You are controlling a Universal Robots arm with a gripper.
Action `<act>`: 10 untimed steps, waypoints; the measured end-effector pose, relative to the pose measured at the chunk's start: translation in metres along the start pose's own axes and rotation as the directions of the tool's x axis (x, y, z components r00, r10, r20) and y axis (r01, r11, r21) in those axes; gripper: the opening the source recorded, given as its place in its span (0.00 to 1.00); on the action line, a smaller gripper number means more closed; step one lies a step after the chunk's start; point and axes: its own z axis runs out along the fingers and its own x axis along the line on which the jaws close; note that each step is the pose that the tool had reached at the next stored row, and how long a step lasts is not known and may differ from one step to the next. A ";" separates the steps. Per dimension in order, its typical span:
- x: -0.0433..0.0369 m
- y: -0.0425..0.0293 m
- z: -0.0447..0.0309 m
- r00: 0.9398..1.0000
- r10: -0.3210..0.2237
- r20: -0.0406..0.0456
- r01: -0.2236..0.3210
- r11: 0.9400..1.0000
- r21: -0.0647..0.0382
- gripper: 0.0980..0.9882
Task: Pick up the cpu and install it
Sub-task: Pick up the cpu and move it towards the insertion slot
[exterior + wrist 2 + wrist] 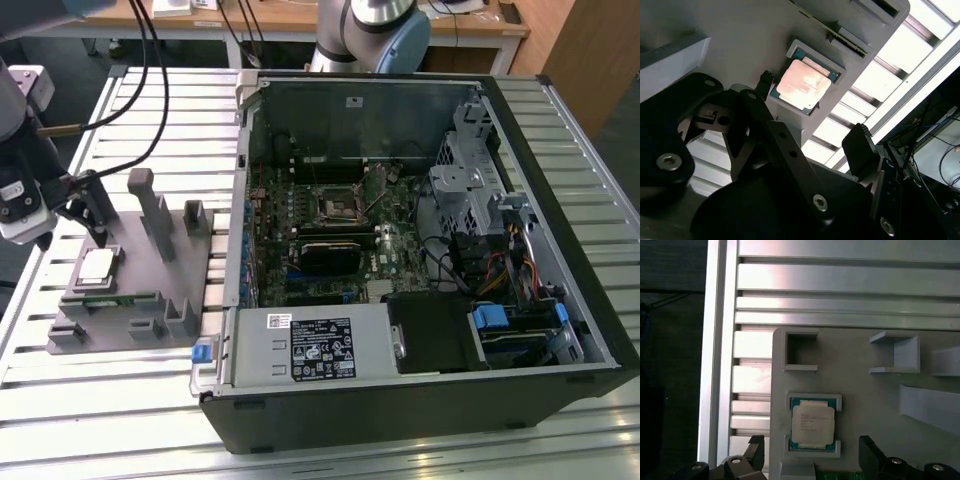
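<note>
Black fingers [860, 147] of my gripper [812, 115] sit closest to the lens in both wrist views, and they are spread wide with nothing between them but air. They hang over the grey fixture plate [865, 390], one tip on each side of the shallow square pocket at the plate's edge. The cpu [812, 424] lies flat in that pocket, silver top up, with a thin green border around it. I am not touching it: in the first wrist view each fingertip stands clear of the chip's sides, and in the exterior view my gripper [95, 215] hovers just above the cpu [97, 265], close but apart. On the same plate [195, 265], a long green memory stick [112, 298] lies just beside the cpu's pocket, and several grey upright brackets stand further in. The plate rests on a slatted aluminium table [150, 110]. Beside the plate, toward the exterior view's right, an open computer case [400, 410] lies on its side with its motherboard [330, 230] exposed, well apart from my fingers.
</note>
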 end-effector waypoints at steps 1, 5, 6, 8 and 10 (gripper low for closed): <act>-0.0001 0.0002 0.0018 1.000 0.000 0.000 0.000 1.000 0.000 0.83; -0.0004 0.0014 0.0073 1.000 0.000 0.000 0.000 1.000 0.000 0.83; -0.0004 0.0014 0.0081 1.000 0.000 0.000 0.000 1.000 0.000 0.83; -0.0004 0.0012 0.0114 1.000 0.000 0.000 0.000 1.000 0.000 0.83; -0.0004 0.0011 0.0145 1.000 0.000 0.000 0.000 1.000 0.000 0.83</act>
